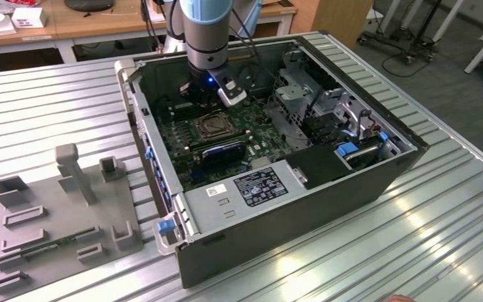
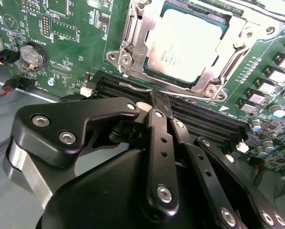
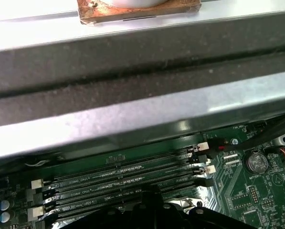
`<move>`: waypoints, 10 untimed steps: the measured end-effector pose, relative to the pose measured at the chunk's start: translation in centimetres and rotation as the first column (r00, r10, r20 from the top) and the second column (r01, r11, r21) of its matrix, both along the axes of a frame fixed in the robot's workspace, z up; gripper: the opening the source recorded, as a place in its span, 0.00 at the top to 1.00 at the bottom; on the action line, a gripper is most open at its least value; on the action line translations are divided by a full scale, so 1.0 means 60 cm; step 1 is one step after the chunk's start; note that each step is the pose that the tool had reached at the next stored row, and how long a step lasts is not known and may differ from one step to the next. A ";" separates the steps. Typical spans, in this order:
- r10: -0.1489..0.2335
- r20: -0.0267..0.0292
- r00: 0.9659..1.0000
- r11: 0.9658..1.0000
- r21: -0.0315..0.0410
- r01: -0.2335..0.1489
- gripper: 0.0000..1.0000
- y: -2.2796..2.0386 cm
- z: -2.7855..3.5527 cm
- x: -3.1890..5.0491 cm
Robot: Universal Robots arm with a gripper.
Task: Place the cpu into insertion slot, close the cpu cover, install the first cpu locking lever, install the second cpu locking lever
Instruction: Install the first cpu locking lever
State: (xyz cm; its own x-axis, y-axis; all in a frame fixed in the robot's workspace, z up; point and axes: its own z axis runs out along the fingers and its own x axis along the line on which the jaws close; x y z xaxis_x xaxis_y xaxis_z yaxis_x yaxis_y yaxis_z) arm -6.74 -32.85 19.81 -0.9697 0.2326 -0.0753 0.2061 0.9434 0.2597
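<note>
The cpu (image 2: 185, 45) lies flat in the insertion slot (image 1: 212, 126) on the green board. The silvery cpu cover (image 2: 132, 45) is down over it, framing its metal face. A thin locking lever (image 2: 132, 87) runs along the socket edge nearest my gripper. In the second wrist view my gripper (image 2: 159, 99) has its black fingers (image 2: 157, 138) pressed together, tips right at that lever, over the black memory slots (image 2: 204, 121). I cannot tell whether the tips touch the lever. In the exterior view the gripper (image 1: 210, 100) hangs just behind the socket inside the case.
The open computer case (image 1: 292, 207) lies on a slatted metal table (image 1: 443, 214). A metal drive cage (image 1: 296, 88) stands to the exterior view's right of the socket. A coin battery (image 2: 32, 53) sits on the board. A grey fixture plate (image 1: 57, 214) lies at the exterior view's left.
</note>
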 end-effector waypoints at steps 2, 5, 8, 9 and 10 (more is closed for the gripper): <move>0.000 0.000 1.000 1.000 0.000 0.000 0.90 0.0001 -0.001 0.000; -0.001 0.000 1.000 1.000 0.000 0.001 0.90 0.0001 -0.003 0.000; -0.001 0.000 1.000 1.000 0.000 0.001 0.90 0.0000 -0.004 0.000; -0.001 0.000 1.000 1.000 0.000 0.001 0.90 0.0000 -0.004 0.000; -0.002 0.000 1.000 1.000 0.000 0.002 0.90 0.0001 -0.004 0.000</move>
